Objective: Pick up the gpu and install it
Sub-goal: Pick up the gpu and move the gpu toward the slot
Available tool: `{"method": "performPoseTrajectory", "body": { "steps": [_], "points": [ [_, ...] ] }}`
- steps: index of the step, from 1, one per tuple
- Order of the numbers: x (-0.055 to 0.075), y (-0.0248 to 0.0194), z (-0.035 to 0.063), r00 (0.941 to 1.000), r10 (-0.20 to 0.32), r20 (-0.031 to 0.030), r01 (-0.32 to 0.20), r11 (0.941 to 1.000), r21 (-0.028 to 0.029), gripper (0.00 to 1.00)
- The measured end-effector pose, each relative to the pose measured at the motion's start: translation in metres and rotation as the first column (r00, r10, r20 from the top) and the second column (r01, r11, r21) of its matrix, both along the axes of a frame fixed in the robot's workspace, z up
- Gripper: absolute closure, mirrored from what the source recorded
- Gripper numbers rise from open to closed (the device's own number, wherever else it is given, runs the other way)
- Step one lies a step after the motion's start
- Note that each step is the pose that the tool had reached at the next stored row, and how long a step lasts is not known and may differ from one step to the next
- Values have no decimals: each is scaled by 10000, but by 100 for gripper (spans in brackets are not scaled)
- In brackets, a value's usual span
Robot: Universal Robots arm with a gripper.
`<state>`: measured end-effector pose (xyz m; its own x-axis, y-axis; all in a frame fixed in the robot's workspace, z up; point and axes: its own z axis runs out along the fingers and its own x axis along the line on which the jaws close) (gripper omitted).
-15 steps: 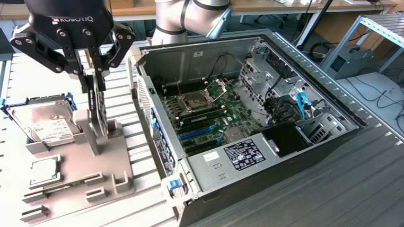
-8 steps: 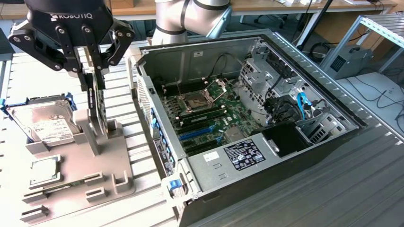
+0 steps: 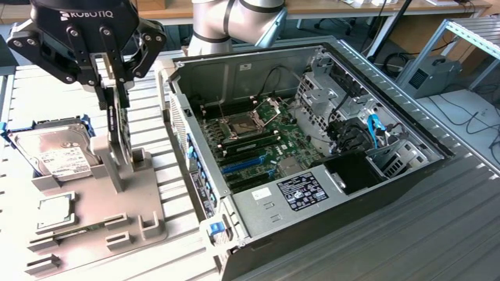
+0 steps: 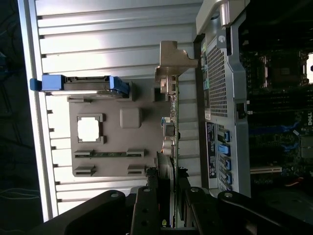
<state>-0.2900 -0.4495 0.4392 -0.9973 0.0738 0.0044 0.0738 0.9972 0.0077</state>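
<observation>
The gripper [image 3: 116, 100] clamps the gpu [image 3: 119, 146] (upright on edge in the grey stand [image 3: 93, 205]), jaws pressing both faces.

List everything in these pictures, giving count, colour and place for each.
gpu: one, dark, standing on edge in the holder tray
holder tray: one, grey, on the table, exterior view's left
hard drive: one, silver in blue caddy, propped in the tray
CPU chip: one, silver, in a tray recess
computer case: one, black, open, exterior view's right of the tray
table: one, ribbed silver, under everything
arm: one, silver-grey, behind the case
tool: one, black, directly over the gpu
</observation>
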Motion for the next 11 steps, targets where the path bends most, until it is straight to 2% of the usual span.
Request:
{"method": "performPoseTrajectory", "body": {
  "steps": [11],
  "points": [
    [0, 0, 60, 10000, 0, 0, 0, 10000, -1, 74]
  ]
}}
